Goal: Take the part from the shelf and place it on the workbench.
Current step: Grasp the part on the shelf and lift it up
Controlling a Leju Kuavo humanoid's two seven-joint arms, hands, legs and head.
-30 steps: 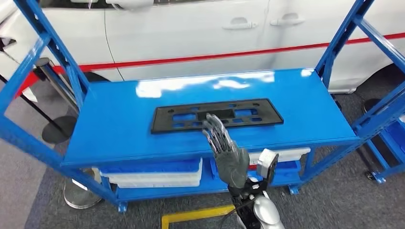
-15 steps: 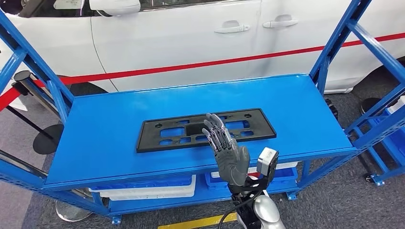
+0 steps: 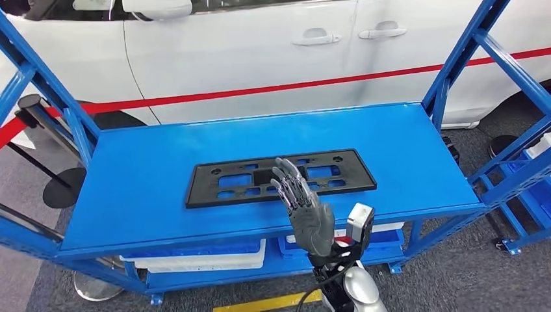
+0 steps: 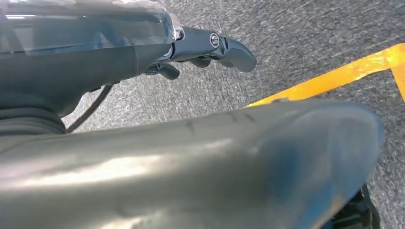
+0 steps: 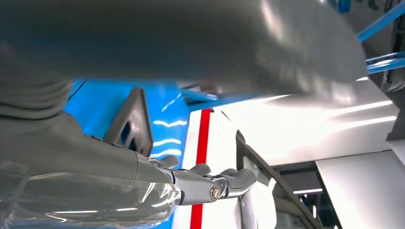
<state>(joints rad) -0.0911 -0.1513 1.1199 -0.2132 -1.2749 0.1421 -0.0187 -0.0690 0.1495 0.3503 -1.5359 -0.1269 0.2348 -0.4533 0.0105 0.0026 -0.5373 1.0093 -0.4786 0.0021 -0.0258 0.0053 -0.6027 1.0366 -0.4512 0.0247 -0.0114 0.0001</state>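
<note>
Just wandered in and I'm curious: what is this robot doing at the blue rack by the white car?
The robot faces a blue shelf where a flat black part with cut-outs lies on the top level. Its right hand is raised over the near edge of the part with fingers spread, holding nothing. The part is not yet picked up. The left hand hangs down by the grey floor with a yellow line, also holding nothing. A white car stands behind the shelf.
</note>
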